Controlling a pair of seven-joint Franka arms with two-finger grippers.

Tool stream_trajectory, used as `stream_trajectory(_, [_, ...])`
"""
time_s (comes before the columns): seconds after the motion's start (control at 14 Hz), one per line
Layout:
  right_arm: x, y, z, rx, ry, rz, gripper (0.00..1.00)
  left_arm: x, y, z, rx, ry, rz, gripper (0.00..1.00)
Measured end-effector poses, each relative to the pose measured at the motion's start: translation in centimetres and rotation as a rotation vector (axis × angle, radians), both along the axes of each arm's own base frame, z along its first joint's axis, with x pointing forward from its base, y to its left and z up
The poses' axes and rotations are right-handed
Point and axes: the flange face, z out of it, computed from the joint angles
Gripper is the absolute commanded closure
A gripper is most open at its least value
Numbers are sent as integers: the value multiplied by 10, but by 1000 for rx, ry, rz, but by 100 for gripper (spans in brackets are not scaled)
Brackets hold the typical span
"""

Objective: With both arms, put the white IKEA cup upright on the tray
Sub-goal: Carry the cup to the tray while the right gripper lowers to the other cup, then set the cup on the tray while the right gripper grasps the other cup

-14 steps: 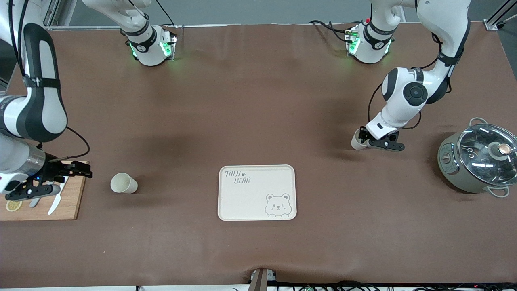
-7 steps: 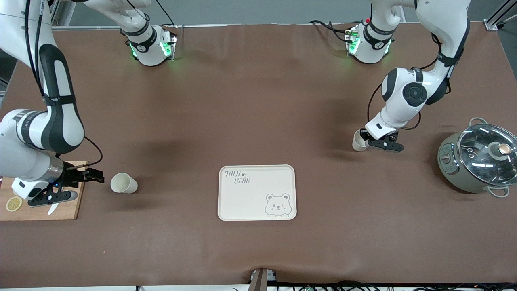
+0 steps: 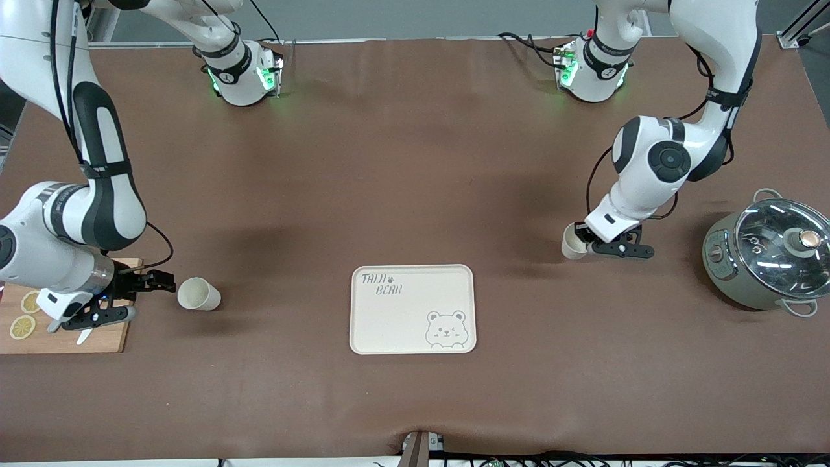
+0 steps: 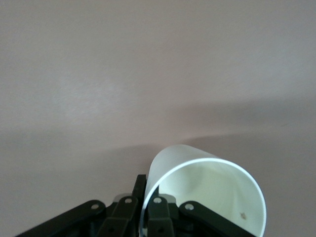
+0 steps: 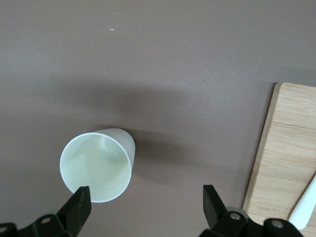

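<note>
Two white jointed robot arms work over a table covered in brown cloth (image 3: 415,194). The left gripper (image 3: 600,245) is raised above the cloth toward the left arm's end of the table, between the flat cream rectangular tray with a grey bear-face drawing (image 3: 413,309) and the grey-green metal pot with a glass lid (image 3: 768,253); its fingers pinch the wall of a white cup (image 3: 574,241), one finger inside the rim and one outside, as the left wrist view shows (image 4: 207,195), and the cup hangs tilted with its mouth facing up toward the gripper. The right gripper (image 3: 139,297) hovers low over the edge of a pale wooden cutting board (image 3: 97,337) at the right arm's end of the table, its fingers spread wide apart and holding nothing. Just beside it a second white cup (image 3: 198,294) stands upright on the cloth, mouth open upward, apart from both fingers (image 5: 79,210). The tray lies in the middle of the table, bare, well apart from both cups. Lemon slices (image 3: 23,318) and a white knife (image 3: 84,336) rest on the board.
</note>
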Motion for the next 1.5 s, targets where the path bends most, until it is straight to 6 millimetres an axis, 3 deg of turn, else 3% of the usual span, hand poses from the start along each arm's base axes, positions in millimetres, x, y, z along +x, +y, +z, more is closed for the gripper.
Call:
stream_trajectory(0.29, [-7,6,-22,-1,-14,7,0,37,-92,44,22,80,138,100])
stream_trajectory(0.5, [-8,7,-35,9,-25,-9,0,66,-149,55,26,90,252,100])
stream_trajectory(0.86, [-7,7,-57,14,-31,-22,0,84,-215,8,31,98,365,100])
stream_trajectory(1.0, [-6,9,-62,13,-40,-20,0,84,-239,-2,21,87,385,100])
stream_trajectory(1.29, [-6,13,-70,15,-38,-16,0,88,-270,-4,-86,-4,410,100])
stream_trajectory(1.5, [-6,13,-70,15,-42,-17,0,84,-288,-30,-140,-34,434,100])
